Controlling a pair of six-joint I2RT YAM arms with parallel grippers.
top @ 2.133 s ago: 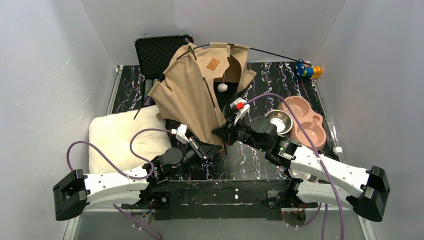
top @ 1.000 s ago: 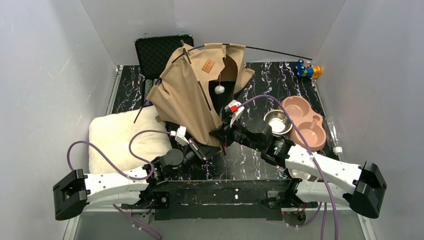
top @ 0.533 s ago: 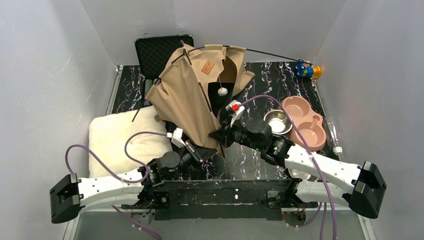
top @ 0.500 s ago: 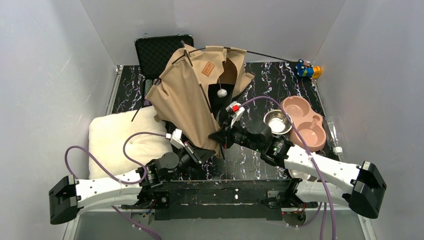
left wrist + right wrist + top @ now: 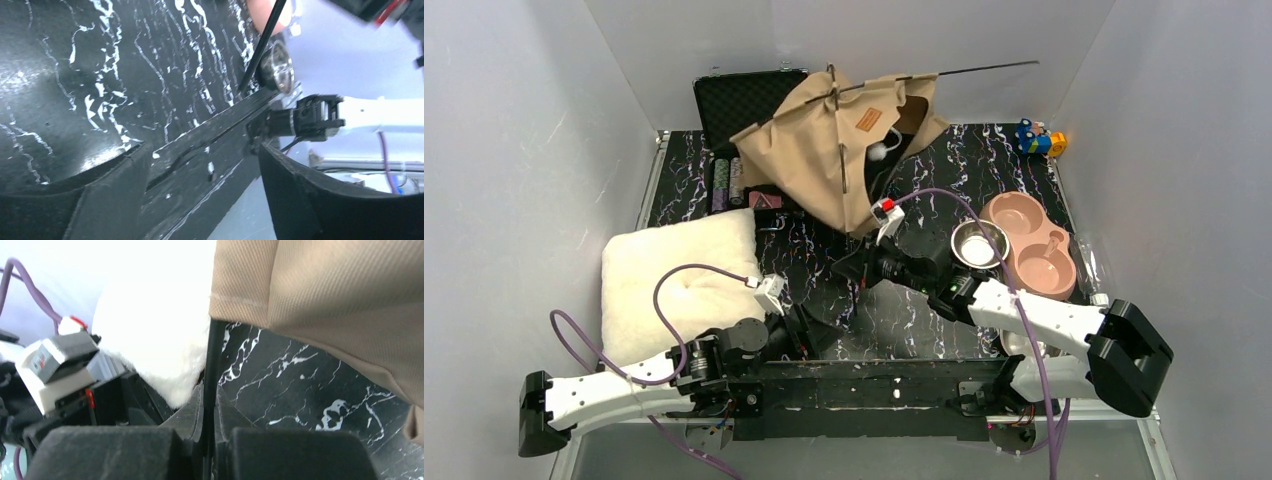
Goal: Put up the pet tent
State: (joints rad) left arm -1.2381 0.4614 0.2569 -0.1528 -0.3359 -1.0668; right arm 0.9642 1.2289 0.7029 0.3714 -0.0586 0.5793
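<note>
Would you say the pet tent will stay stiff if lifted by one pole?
Probably not: the pet tent shows canvas sagging in folds. It is likely light, since the right gripper alone seems to prop it by one thin pole. It leans, so it may tip.

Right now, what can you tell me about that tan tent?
The pet tent is tan canvas on thin black poles, half raised and tilted at the back of the table, in front of a black case. A brown label patch and a white pom-pom show near its top. The right gripper pinches one lower pole.
</note>
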